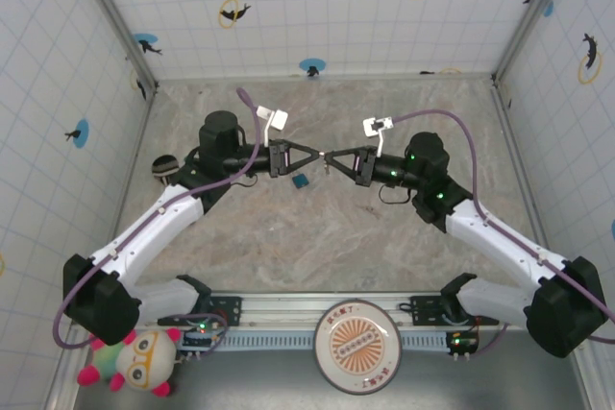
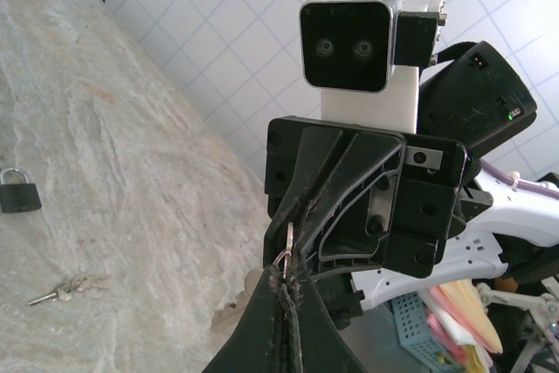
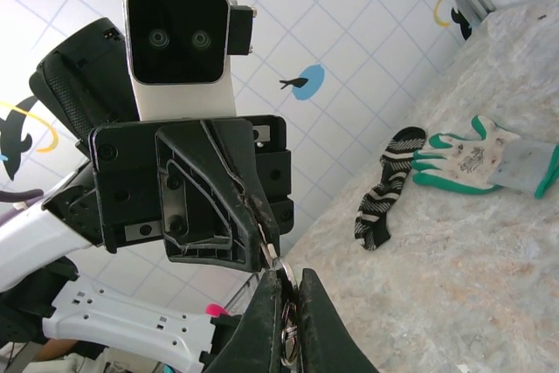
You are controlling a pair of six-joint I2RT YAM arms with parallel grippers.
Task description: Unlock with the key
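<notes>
Top view: the two arms are reaching inward, and the left gripper (image 1: 316, 158) and right gripper (image 1: 334, 160) are meeting tip to tip above the table (image 1: 384, 247). From here the padlock (image 1: 301, 180) is reading as a small blue block, lying just beside the left gripper on its near side.

Left wrist view: this is adding detail. The padlock is showing a dark body with its shackle looking shut. A loose bunch of keys (image 2: 59, 291) is lying on the table near it, not touching it.

Right wrist view: a green glove (image 3: 476, 159) and a striped sock (image 3: 383, 189) are lying side by side on the table, touching, near the tiled wall.

Key: the key (image 3: 268, 249) is sitting off the table as a silvery sliver, right where the two grippers' tips are meeting. It is well clear of the padlock.

Key ring: the key ring (image 3: 287, 338) is hanging from the key and running down between the right gripper's fingers.

Left gripper: its fingers are pressing together, pinching the key at their tips.

Right gripper: its fingers are closing on the key ring, with just a narrow slit between them.

Count: two arms, two grippers, one padlock, one held key on one ring, one loose bunch of keys and one glove and one sock are showing.
</notes>
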